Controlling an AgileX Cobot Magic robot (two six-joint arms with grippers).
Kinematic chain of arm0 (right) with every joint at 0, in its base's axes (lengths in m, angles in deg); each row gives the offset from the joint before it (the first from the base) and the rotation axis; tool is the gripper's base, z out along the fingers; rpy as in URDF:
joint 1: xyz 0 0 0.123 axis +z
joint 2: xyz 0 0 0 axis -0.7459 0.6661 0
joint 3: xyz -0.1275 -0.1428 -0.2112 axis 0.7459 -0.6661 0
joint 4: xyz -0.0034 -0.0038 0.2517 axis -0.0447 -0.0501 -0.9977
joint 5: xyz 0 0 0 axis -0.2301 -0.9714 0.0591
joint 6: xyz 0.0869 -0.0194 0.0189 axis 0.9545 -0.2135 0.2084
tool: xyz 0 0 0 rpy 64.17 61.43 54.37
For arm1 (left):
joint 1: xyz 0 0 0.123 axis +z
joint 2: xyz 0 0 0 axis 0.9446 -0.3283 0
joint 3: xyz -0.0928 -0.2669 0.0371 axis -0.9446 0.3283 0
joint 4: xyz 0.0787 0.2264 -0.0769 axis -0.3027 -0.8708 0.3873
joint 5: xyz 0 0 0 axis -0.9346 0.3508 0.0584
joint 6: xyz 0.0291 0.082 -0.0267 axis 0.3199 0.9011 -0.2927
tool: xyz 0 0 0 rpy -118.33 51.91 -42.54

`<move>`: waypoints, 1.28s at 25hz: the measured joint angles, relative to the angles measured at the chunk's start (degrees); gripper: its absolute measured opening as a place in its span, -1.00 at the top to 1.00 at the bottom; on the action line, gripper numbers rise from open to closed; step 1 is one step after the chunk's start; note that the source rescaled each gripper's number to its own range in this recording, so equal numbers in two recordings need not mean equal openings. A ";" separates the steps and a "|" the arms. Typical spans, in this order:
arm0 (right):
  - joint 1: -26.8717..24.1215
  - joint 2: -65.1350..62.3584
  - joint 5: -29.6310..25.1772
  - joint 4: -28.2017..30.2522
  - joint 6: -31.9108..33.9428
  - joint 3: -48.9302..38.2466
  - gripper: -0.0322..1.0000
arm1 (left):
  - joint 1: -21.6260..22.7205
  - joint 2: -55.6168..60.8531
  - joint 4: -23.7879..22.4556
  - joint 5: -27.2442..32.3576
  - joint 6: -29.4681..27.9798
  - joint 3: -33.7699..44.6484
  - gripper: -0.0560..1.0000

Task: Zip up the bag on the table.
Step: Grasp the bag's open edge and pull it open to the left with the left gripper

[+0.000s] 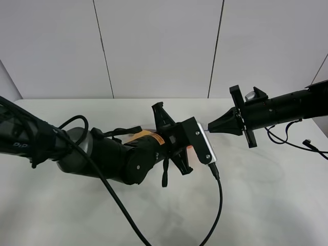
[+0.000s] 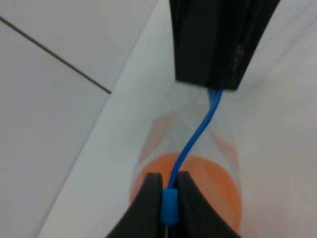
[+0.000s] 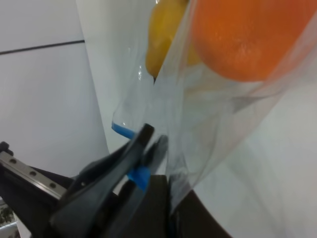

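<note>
Mid-counter, a clear, crinkly plastic zip-lock bag (image 3: 213, 124) sits on the large white matte counter (image 1: 266, 205). In the high view it is almost wholly hidden beneath the left arm, which extends from 9 o'clock. The left gripper (image 2: 168, 191) is clamped on a thicker blue piece of the bag's blue zip strip (image 2: 198, 131). The right gripper (image 3: 153, 141), on the arm from 3 o'clock, is pinched tight on the strip's other end. The strip runs in a loose curve between them. A round orange (image 3: 242, 39) and a yellow pear (image 3: 166, 34) show through the plastic. Bare counter spreads toward 5 and 6 o'clock, crossed by a black cable (image 1: 221, 200). At 12 o'clock the counter's far edge meets a pale panelled wall (image 1: 159, 46).
</note>
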 joint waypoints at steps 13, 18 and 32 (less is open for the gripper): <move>0.46 0.00 0.53 0.04 0.00 0.00 0.94 | 5.65 0.05 -0.18 -12.20 2.02 11.66 0.89; 0.46 0.00 0.53 0.14 0.00 0.00 0.94 | 10.22 0.05 -0.18 -13.09 2.02 14.14 0.89; 0.46 0.00 0.30 -0.09 0.05 0.00 0.94 | 21.71 0.05 -1.86 -13.21 2.25 14.39 0.89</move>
